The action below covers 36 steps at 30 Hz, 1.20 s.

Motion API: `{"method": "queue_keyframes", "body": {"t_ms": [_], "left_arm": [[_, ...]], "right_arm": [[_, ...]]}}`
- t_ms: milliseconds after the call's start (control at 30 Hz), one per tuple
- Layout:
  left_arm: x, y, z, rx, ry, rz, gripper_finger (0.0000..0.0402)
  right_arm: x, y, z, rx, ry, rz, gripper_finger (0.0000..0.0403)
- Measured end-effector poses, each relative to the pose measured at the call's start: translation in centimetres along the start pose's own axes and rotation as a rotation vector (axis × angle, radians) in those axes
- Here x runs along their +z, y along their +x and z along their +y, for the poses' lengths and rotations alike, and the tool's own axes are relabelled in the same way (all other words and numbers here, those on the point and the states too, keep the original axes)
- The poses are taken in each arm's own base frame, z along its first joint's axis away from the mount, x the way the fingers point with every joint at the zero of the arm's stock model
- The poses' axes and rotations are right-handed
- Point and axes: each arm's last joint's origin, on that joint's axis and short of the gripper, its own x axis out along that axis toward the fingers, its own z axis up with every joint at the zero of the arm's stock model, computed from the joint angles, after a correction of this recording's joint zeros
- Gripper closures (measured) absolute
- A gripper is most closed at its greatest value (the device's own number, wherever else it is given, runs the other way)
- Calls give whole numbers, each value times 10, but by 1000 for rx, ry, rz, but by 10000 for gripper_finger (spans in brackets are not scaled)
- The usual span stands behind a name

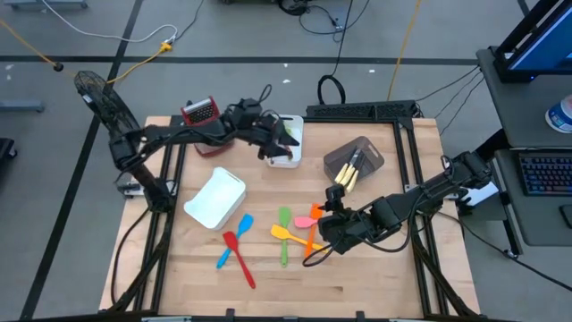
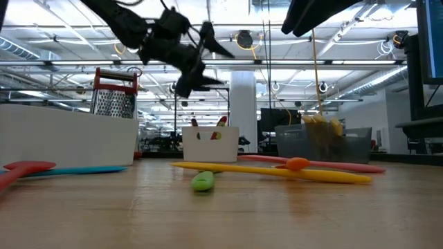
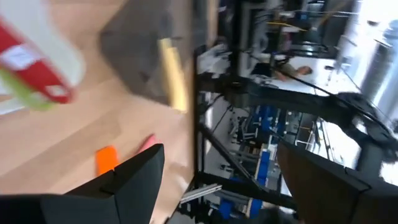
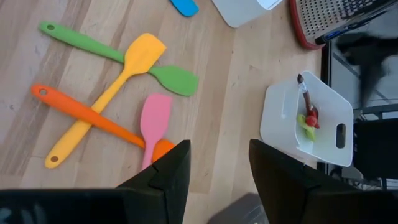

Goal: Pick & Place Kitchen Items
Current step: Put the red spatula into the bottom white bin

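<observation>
Left tool (image 1: 284, 136) wide open, empty, above white bin (image 1: 288, 154)

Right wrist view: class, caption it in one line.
Open right gripper above crossed green, yellow, orange and pink utensils.

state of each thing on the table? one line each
Left end effector: open, above the small white bin.
Right end effector: open, empty, over the spatulas.
Small white bin: holds utensils.
Grey bin: holds yellow utensils.
Orange spatula: flat, over the yellow spatula.
Grater: upright.
</observation>
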Motion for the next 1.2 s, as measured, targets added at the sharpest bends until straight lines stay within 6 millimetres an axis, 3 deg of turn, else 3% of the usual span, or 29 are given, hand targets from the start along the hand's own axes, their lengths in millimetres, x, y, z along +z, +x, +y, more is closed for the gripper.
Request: {"method": "queue_keyframes", "body": {"t_ms": [300, 533, 833, 1200], "left_arm": [[-59, -16, -54, -119, 295, -23, 82], [-115, -14, -73, -148, 450, 13, 82], [-187, 3, -64, -18, 414, 103, 82], [-261, -1, -34, 291, 182, 104, 82]], "right_arm": [[-5, 0, 0, 1, -27, 42, 248], [-6, 0, 0, 4, -33, 51, 248], [-6, 0, 0, 5, -32, 52, 248], [-6, 0, 0, 5, -32, 51, 248]]}}
